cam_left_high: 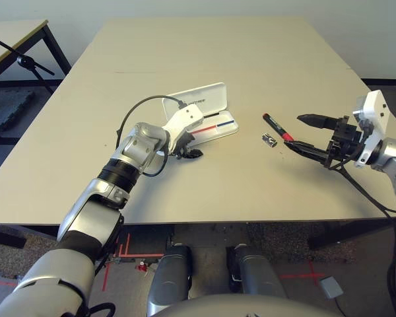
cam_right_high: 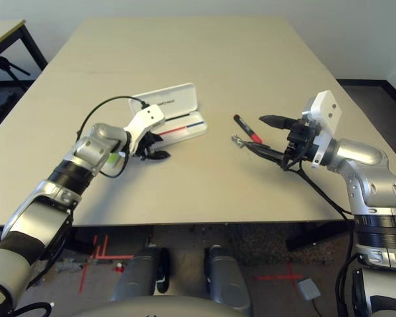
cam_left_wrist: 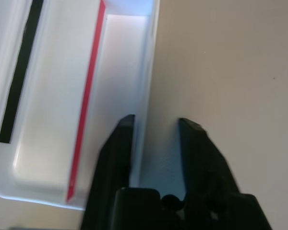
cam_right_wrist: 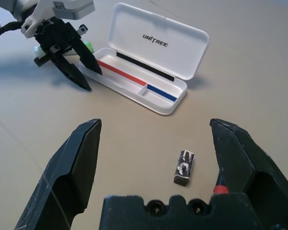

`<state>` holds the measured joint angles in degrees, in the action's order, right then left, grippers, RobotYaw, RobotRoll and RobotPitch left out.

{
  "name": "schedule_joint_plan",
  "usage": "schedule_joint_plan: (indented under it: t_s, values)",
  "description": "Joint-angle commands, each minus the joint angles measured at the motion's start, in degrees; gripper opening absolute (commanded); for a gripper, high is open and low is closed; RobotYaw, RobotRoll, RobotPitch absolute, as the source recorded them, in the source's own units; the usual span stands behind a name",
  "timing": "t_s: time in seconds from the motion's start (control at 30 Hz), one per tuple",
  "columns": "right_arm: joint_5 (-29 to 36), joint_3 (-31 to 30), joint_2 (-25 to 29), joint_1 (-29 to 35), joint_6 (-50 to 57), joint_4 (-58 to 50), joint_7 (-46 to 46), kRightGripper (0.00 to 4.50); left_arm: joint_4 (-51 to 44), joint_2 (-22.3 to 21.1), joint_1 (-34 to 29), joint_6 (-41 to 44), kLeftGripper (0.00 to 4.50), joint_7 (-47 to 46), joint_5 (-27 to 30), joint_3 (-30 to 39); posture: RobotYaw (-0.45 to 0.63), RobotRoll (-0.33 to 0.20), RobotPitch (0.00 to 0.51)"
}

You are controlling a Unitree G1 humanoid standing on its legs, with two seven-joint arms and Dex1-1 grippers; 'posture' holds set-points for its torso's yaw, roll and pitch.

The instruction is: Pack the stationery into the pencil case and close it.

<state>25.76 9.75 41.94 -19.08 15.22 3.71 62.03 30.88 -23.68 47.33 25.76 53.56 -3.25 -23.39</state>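
both claws gape empty: left gripper (cam_right_wrist: 72, 60) at the open pencil case (cam_right_wrist: 149, 62), right gripper (cam_left_high: 308, 134) beside the red marker (cam_left_high: 278, 127).

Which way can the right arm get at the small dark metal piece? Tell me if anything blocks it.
Probably straight ahead: the right gripper is open, the metal piece lies on bare table beyond its fingertips, the red marker beside it.

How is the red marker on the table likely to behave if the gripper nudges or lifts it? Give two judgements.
The red marker looks round and slim, lying flat on the bare table, so a sideways nudge would probably roll it. It appears rigid and light, so the open right gripper could likely lift it, though its smooth barrel might slip.
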Motion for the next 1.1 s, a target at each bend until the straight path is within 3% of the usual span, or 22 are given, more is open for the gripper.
schedule_joint_plan:
  t_s: [0.03, 0.1, 0.5, 0.87, 1.0, 1.1]
  values:
    - [0.1, 0.5, -0.1, 0.3, -0.5, -0.4, -0.4, 4.50, -1.0, -0.6, 0.0, -3.8, 0.72, 1.6, -1.2, -0.1, 0.12, 0.000, 0.088]
    - [0.3, 0.8, 0.1, 0.2, -0.6, 0.2, -0.4, 4.50, -2.9, -0.7, -0.1, -4.2, 0.05, 2.0, -0.7, 0.6, 0.12, 0.000, 0.087]
    - [-0.4, 4.0, 3.6, -1.8, -3.0, 9.9, 0.8, 4.50, -22.0, -5.8, -6.1, -2.4, 0.05, 6.7, 1.2, 2.3, 0.14, 0.000, 0.086]
    - [-0.8, 3.3, 3.2, -2.9, -4.0, 11.4, 1.1, 4.50, -22.6, -5.4, -6.1, -0.9, 0.05, 5.7, 0.8, 2.4, 0.15, 0.000, 0.079]
    - [-0.8, 3.4, 2.7, -2.0, -4.0, 10.8, 0.9, 4.50, -19.5, -4.7, -5.0, -1.4, 0.99, 4.1, -0.8, 1.7, 0.14, 0.000, 0.073]
    - [-0.7, 3.6, 2.7, -1.6, -3.9, 10.3, 0.8, 4.50, -18.0, -4.2, -4.5, -0.3, 2.19, 4.3, -0.8, 1.6, 0.14, 0.000, 0.073]
